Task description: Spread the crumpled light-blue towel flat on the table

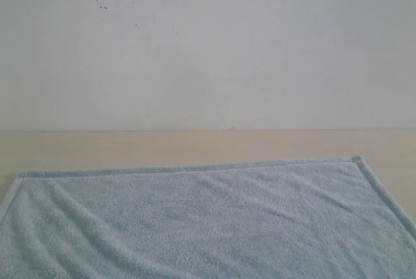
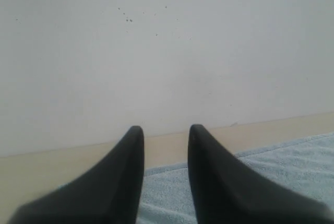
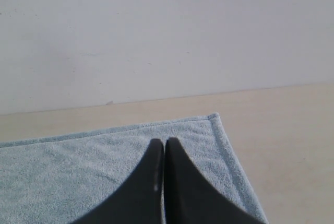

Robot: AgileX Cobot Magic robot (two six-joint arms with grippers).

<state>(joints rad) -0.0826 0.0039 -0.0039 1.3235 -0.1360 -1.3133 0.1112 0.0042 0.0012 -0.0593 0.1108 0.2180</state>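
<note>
Pale wall [image 1: 208, 45] behind a beige table [image 1: 130, 146]; the towel [image 1: 208, 220] lies spread, a bare strip short of the wall.
It looks like soft, light, limp terry, with shallow ripples away from the wall, and is probably best pinched at the hemmed border [image 1: 195, 168]. The left gripper [image 2: 166, 130] hangs parted and empty; the right gripper [image 3: 164, 143] is clenched on nothing.

The light-blue fluffy towel [image 1: 208, 220] lies pretty much flat on the pale beige table [image 1: 130, 149]. Its hemmed far edge and both far corners are showing, with just a few soft ripples. Bare tabletop runs beyond that edge.
</note>
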